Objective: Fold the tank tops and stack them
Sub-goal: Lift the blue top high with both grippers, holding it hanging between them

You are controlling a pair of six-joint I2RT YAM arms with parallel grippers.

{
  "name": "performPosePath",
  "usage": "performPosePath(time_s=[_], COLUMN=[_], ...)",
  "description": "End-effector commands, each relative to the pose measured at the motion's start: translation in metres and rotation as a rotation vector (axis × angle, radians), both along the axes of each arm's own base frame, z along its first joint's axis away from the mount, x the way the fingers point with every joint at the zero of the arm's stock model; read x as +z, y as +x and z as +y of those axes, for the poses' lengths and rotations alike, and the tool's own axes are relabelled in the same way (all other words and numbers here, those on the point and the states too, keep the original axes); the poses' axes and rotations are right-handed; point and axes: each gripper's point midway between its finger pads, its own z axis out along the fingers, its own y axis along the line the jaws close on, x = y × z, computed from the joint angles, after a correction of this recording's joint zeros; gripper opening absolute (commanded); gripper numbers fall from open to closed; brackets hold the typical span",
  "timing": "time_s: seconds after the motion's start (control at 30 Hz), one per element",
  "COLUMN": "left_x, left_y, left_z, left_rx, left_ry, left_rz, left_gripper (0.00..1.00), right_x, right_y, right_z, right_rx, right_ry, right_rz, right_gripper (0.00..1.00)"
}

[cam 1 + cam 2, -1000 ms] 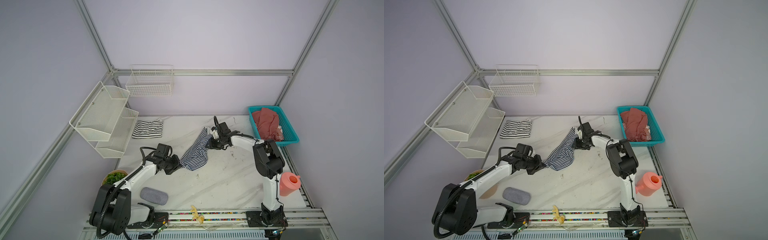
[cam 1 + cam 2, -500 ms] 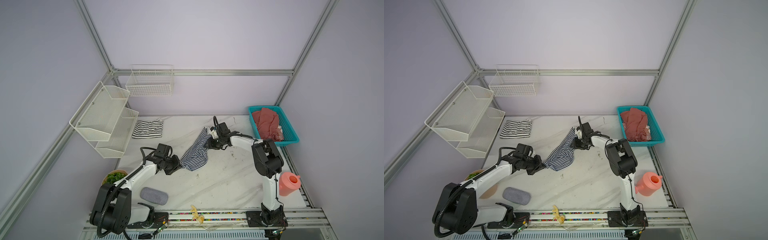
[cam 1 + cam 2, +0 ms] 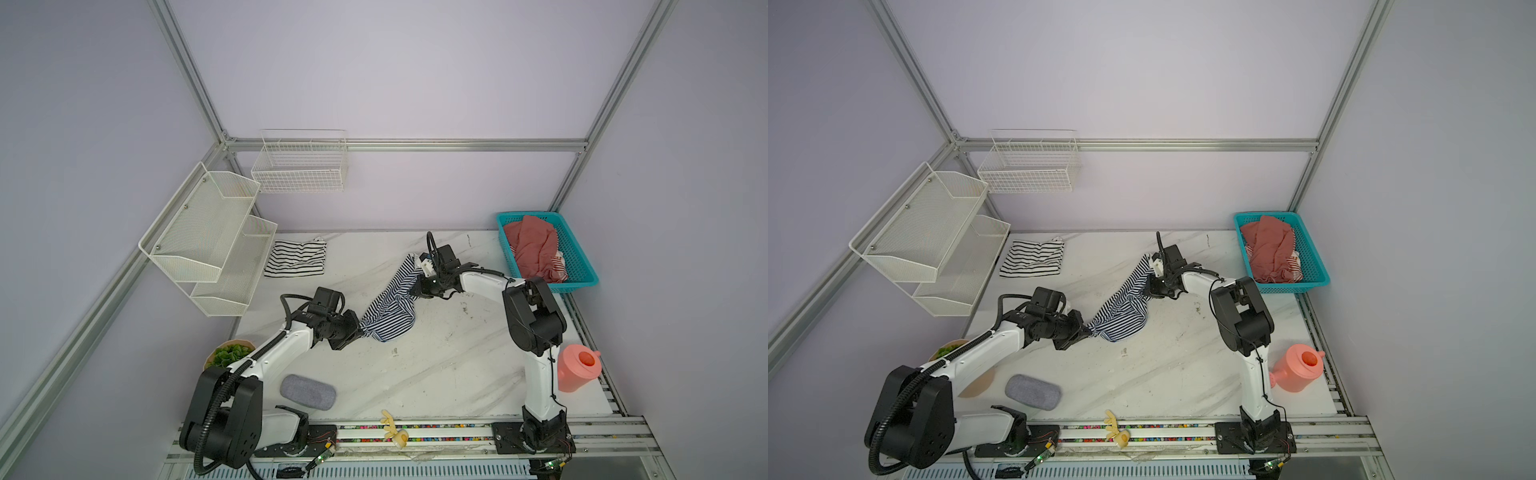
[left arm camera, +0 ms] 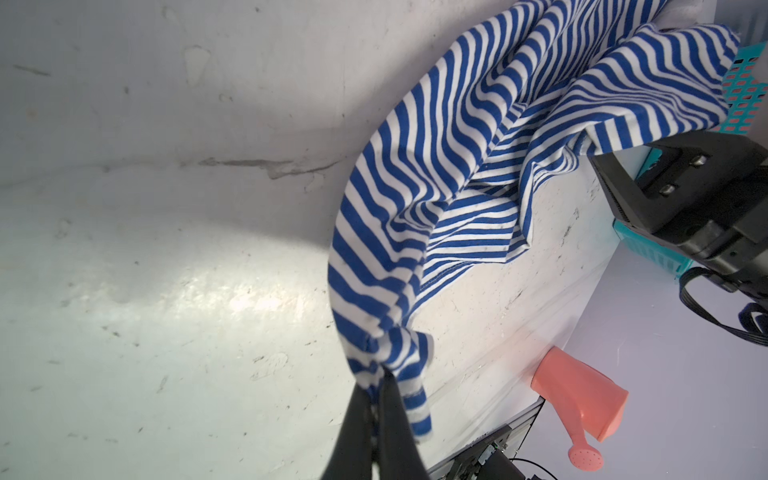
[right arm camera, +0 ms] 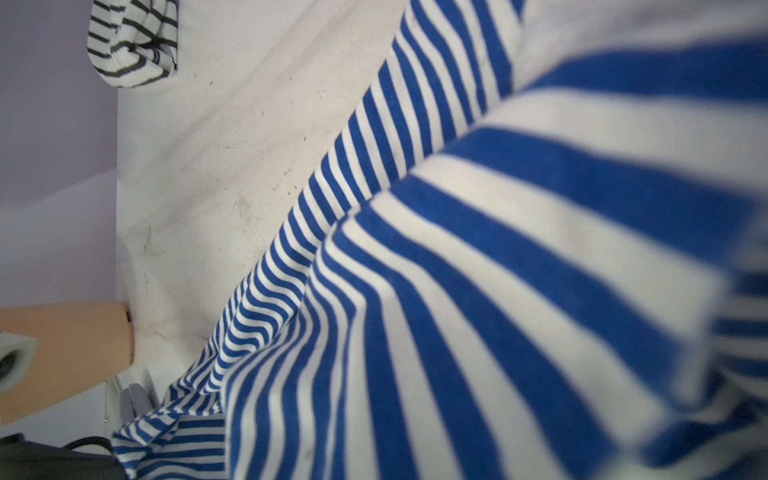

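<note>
Teal basket [image 3: 579, 253], far right corner of table [image 3: 436, 365]: filled with rumpled red cloth [image 3: 534, 245], a red-striped edge showing beneath. The navy-striped tank top [image 3: 390, 311] is strung between both grippers, its middle sagging to the table. One corner is pinched in the closed left gripper [image 4: 380, 384]. The opposite end is gathered at the right gripper [image 3: 417, 286], which is pressed together, apparently on the cloth; its fingertips are hidden. The white black-striped tank top [image 3: 297, 259] is laid folded at far left, well apart.

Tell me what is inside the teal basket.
A crumpled rust-red cloth fills the basket, with red-and-white striped fabric peeking out beneath. Anything deeper is covered.
</note>
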Motion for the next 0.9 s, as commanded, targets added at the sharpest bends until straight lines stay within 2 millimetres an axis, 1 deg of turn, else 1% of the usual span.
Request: performPosePath(time_s=[0.0,0.13,0.23,0.33,0.43,0.53,0.6,0.73,0.8,0.83,0.87], left_x=[0.035,0.043,0.051,0.061,0.077,0.099,0.115,0.145,0.168,0.181,0.198], left_y=[0.023,0.027,0.03,0.035,0.042,0.051,0.057,0.067,0.075,0.079,0.083], left_z=[-0.004,-0.003,-0.002,-0.002,0.002,0.007,0.011,0.017,0.021,0.022,0.024], left_rx=[-0.017,-0.02,-0.019,-0.018,-0.011,0.0,0.01,0.022,0.033,0.037,0.036], left_ry=[-0.012,-0.004,-0.007,-0.007,-0.001,0.005,0.008,0.011,0.015,0.013,0.008], left_rz=[-0.111,-0.131,-0.15,-0.177,-0.214,-0.268,-0.309,-0.389,-0.451,-0.483,-0.521], left_gripper=[0.0,0.0,0.0,0.0,0.0,0.0,0.0,0.0,0.0,0.0,0.0], right_x=[0.023,0.047,0.066,0.082,0.101,0.126,0.147,0.184,0.211,0.224,0.242], right_y=[-0.001,-0.001,-0.004,-0.009,-0.015,-0.021,-0.026,-0.037,-0.04,-0.041,-0.041], right_z=[-0.004,-0.013,-0.021,-0.031,-0.042,-0.054,-0.06,-0.069,-0.071,-0.073,-0.076], right_rx=[-0.011,-0.046,-0.068,-0.095,-0.124,-0.158,-0.177,-0.201,-0.208,-0.214,-0.225], right_ry=[0.001,-0.017,-0.029,-0.05,-0.077,-0.085,-0.075,-0.046,-0.013,-0.005,0.003], right_rz=[-0.044,-0.088,-0.121,-0.148,-0.181,-0.231,-0.268,-0.335,-0.389,-0.416,-0.455], right_gripper=[0.0,0.0,0.0,0.0,0.0,0.0,0.0,0.0,0.0,0.0,0.0])
